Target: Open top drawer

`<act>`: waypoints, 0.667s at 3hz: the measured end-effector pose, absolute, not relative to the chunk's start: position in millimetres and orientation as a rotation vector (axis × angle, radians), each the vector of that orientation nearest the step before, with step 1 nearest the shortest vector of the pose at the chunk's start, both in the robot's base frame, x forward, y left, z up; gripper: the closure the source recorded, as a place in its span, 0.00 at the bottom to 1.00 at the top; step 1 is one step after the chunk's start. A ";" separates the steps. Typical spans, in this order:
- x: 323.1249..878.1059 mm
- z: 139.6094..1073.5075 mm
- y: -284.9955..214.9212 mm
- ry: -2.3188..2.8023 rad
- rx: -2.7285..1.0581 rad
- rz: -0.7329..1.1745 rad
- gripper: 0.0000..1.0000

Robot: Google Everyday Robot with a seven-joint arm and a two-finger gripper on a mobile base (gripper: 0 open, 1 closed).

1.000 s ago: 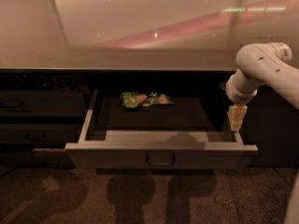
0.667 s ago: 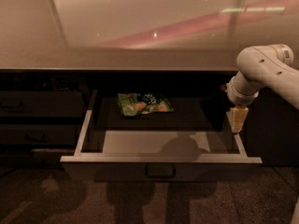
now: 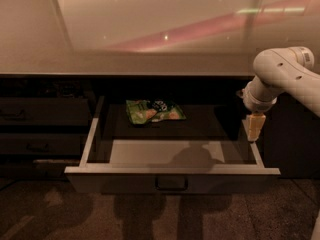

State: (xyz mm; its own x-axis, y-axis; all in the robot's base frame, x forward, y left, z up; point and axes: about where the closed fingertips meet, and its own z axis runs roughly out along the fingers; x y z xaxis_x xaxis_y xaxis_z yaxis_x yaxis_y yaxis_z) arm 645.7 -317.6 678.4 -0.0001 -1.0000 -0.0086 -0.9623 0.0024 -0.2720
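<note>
The top drawer (image 3: 172,181) is pulled far out from under the counter. Its grey front carries a small centred loop handle (image 3: 171,184). Its pale inner floor (image 3: 150,151) shows. A green snack bag (image 3: 152,110) lies at the back of the drawer. My gripper (image 3: 253,126) hangs from the white arm (image 3: 280,74) above the drawer's right side rail, well away from the handle.
Narrower dark drawer fronts (image 3: 42,111) stack at the left, shut. A glossy counter top (image 3: 150,29) runs above the drawers. Dark carpet floor (image 3: 150,216) lies in front. A dark cabinet panel (image 3: 295,139) stands right of the drawer.
The drawer stands further out than one second ago. The arm and gripper have stayed at the drawer's right side.
</note>
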 end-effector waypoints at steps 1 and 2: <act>652.2 683.2 -283.2 2.046 -2.100 -0.253 0.00; 654.8 697.8 -205.7 1.968 -2.180 -0.243 0.00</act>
